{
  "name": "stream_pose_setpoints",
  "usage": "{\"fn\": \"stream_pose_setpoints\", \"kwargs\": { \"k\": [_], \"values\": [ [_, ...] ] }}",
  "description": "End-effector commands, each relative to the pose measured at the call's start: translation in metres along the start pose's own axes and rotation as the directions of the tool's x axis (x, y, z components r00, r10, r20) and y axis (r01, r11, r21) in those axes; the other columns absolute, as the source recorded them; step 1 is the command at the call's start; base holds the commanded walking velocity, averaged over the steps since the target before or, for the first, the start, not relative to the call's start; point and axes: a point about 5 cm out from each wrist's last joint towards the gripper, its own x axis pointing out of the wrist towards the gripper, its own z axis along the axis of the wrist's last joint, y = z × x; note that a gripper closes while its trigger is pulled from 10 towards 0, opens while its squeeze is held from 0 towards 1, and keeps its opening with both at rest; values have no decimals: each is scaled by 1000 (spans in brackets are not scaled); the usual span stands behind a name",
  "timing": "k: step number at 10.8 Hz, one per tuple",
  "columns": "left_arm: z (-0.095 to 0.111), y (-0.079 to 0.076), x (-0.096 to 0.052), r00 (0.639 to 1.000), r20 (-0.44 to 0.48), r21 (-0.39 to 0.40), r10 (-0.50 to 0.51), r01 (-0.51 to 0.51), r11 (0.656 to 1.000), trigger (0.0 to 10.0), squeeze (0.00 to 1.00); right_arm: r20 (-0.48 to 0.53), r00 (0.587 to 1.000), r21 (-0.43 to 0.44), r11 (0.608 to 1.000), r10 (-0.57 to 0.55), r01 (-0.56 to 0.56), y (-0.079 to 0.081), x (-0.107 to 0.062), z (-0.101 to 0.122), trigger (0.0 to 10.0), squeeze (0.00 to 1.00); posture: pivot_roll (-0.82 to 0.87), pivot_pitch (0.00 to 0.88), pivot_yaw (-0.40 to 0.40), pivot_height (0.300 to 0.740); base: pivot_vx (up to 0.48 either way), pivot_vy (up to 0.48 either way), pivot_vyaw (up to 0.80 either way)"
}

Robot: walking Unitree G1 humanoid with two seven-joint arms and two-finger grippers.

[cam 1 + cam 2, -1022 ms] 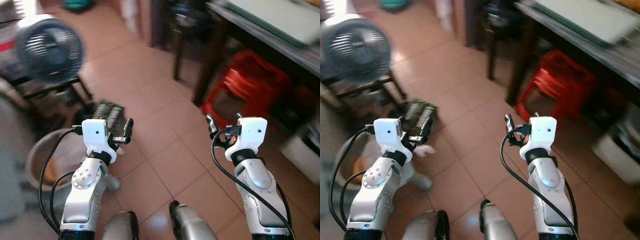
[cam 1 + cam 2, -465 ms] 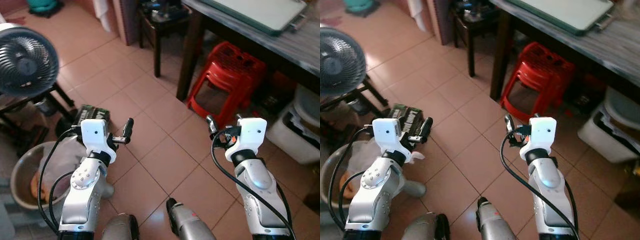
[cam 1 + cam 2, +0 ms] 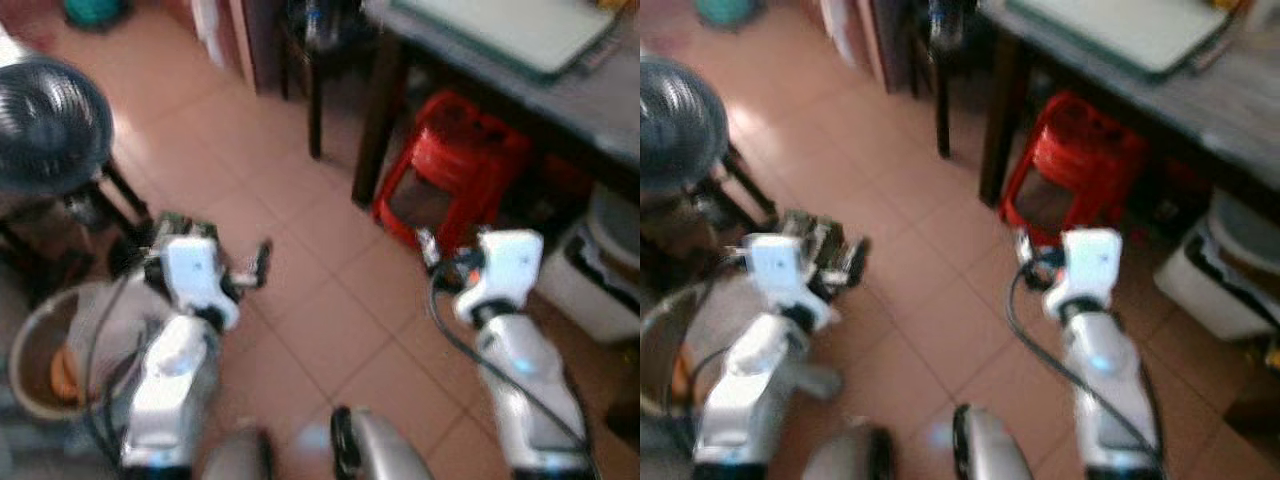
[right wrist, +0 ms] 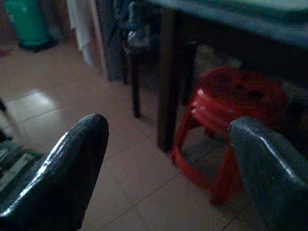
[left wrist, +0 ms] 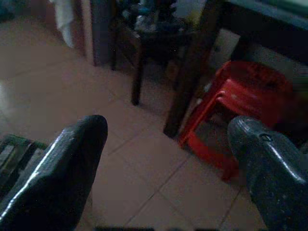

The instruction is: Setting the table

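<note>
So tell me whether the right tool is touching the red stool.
Apart. In the right wrist view the right tool is open, and tiled floor lies between its black fingers and the red stool standing under the table.

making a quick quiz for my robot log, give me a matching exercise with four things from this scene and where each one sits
Things:
1. red stool
2. fan
3. basin
4. white bin

Places:
a. floor at the robot's far right
b. floor beside the left arm
c. tucked under the table's edge
d. on a dark stand, upper left

Pairs: 1-c, 2-d, 3-b, 4-a
</note>
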Motion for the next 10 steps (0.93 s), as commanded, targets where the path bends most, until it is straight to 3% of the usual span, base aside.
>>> {"fn": "stream_pose_setpoints", "kwargs": {
  "k": [1,4,5,7,10],
  "values": [
    [-1,6,-3,1000,-11,6,27,-27,1000,10000,0,-16,1000,14,1000,12,-12,3,-3,-3,10000,0,-66,220,20,740,0,0,0],
    [0,12,-2,997,1,45,82,-82,996,10000,0,-12,1000,13,1000,13,-13,3,-3,0,10000,0,-71,226,19,740,0,0,-267],
    [0,12,-2,997,-5,34,71,-71,997,10000,0,-9,1000,14,1000,11,-11,2,-4,0,10000,0,-73,226,19,740,0,0,-800],
    [1,11,-1,998,-3,25,62,-62,998,10000,0,9,1000,13,1000,24,-24,4,-4,3,10000,0,-75,226,21,740,0,0,0],
    [0,12,-4,998,-9,25,59,-59,998,10000,0,-27,999,29,999,17,-16,6,-6,-4,10000,0,-69,229,20,740,0,0,-800]
  ]
}}
